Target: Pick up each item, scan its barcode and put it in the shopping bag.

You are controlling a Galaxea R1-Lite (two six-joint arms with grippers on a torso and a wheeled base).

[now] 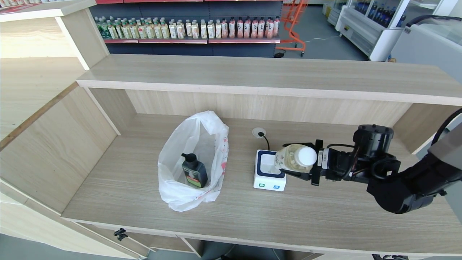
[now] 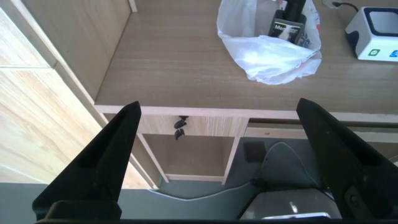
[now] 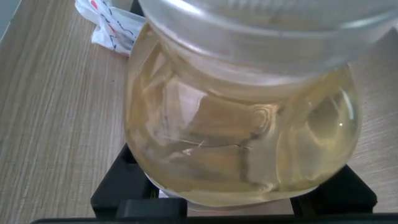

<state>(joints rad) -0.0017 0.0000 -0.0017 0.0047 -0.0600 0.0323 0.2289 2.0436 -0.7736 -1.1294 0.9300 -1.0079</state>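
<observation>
Wood desk (image 1: 288,216) is carrying all the task items.

Right pincer (image 1: 291,160) is gripping a bottle (image 1: 294,157) that is clear, with pale yellow liquid and a white cap. Its fingers are clamping the body from either side. The bottle is tilted but roughly upright, with its cap end facing up. It is hanging over the right part of the scanner (image 1: 269,173). Whether it is touching the scanner cannot be told.

Scanner, white with a dark-rimmed window, is sitting mid-desk. Its cable is running back to a grommet (image 1: 258,132) in the desktop.

Bag (image 1: 173,155), white plastic, is standing open to the left of the scanner, apart from it. A dark pump bottle (image 1: 195,171) is standing upright inside the bag.

Left pincer (image 2: 217,168) is hanging open with nothing between its fingers. It is out in front of the desk's near edge, on the bag's side.
</observation>
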